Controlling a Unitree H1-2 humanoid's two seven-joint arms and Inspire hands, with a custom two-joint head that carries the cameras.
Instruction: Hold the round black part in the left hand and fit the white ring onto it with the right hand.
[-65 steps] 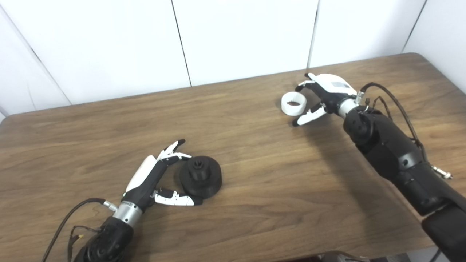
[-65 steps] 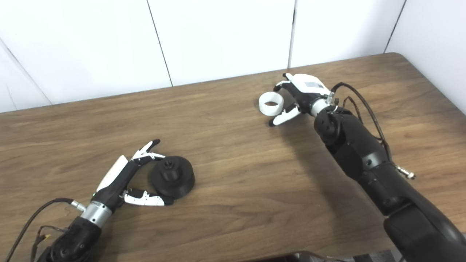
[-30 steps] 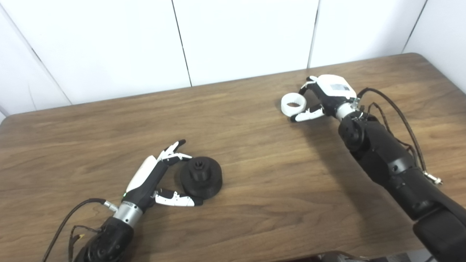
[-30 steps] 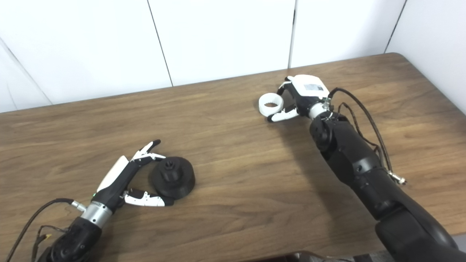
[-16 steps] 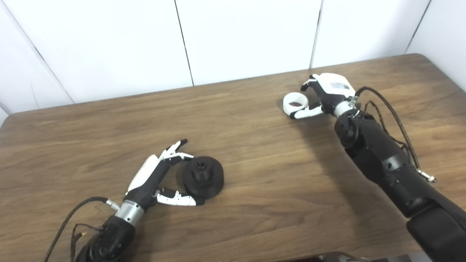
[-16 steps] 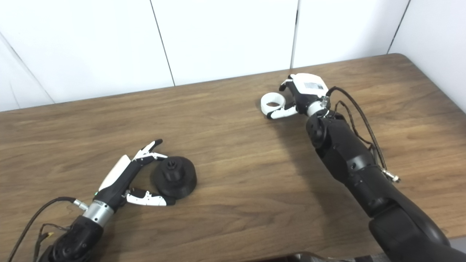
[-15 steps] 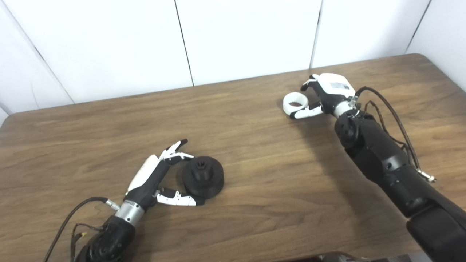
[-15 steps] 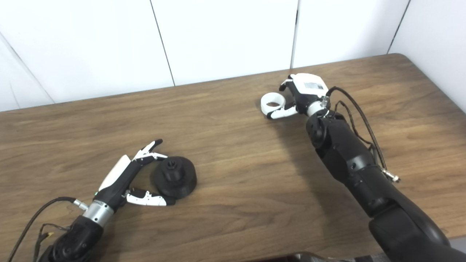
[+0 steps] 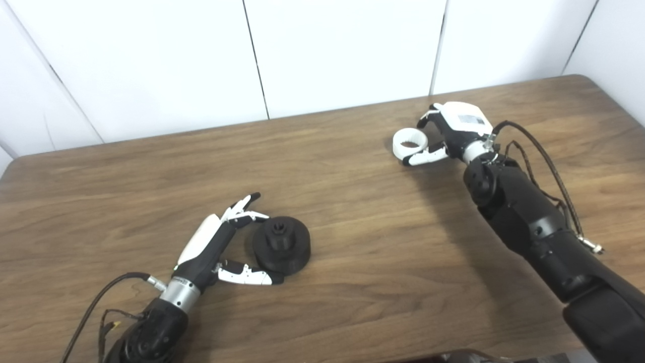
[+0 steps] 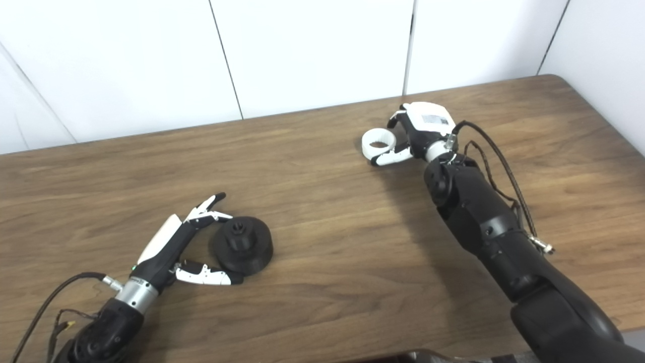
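Observation:
The round black part (image 9: 281, 245) lies on the wooden table (image 9: 352, 262) at the front left, its hub facing up. My left hand (image 9: 217, 245) is open around its left side: the fingers (image 9: 243, 207) reach over the back and the thumb (image 9: 247, 275) lies along the front, its tip at the part's edge. The white ring (image 9: 409, 142) sits on the table at the back right. My right hand (image 9: 450, 132) is closed on it, with the thumb (image 10: 387, 159) against the front rim and the fingers curled at the back right side.
White wall panels (image 9: 342, 50) stand just behind the table's far edge. Cables loop off both wrists, one beside my right forearm (image 9: 534, 151) and one at the front left (image 9: 101, 302). Bare wood lies between the two hands.
My right hand's thumb has swung in from well apart to lie against the ring's front rim, and the fingers have curled closer. The ring, black part and left hand stayed put; the camera shifted slightly.

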